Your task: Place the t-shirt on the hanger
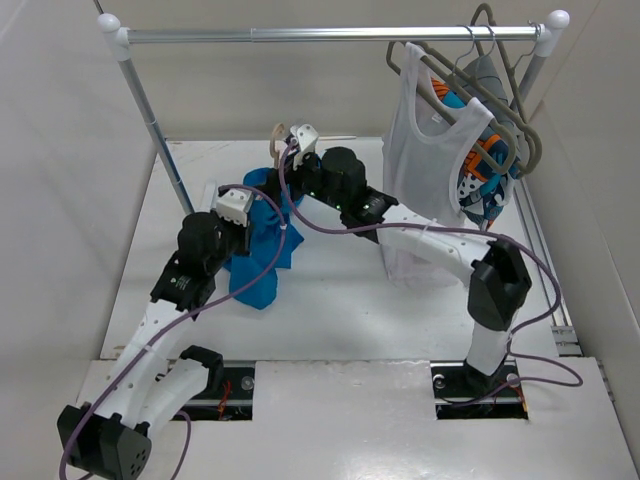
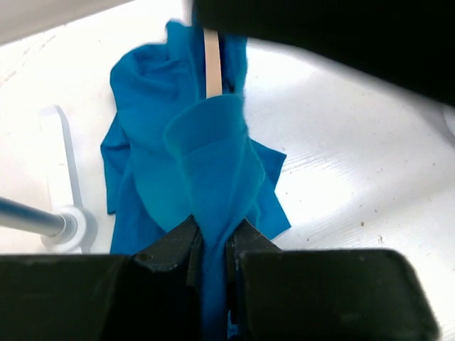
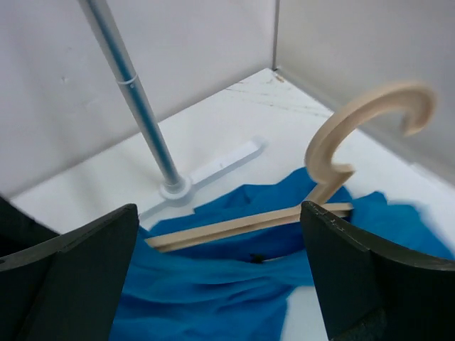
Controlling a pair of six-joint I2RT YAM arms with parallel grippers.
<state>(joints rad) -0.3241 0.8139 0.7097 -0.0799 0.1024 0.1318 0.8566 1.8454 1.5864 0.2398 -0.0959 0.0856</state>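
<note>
The bright blue t-shirt is held up bunched above the white table at centre left. My left gripper is shut on a fold of it; in the left wrist view the cloth rises into the closed jaws of the gripper. The beige hanger lies across the t-shirt, with its hook sticking up; the hook also shows in the top view. A strip of the hanger shows beyond the cloth. My right gripper is above the hanger, and its jaws are open wide and empty.
A metal clothes rack spans the back; its left pole and foot stand just left of the t-shirt. A white tank top, grey hangers and a patterned garment hang at the right. Walls close in on both sides.
</note>
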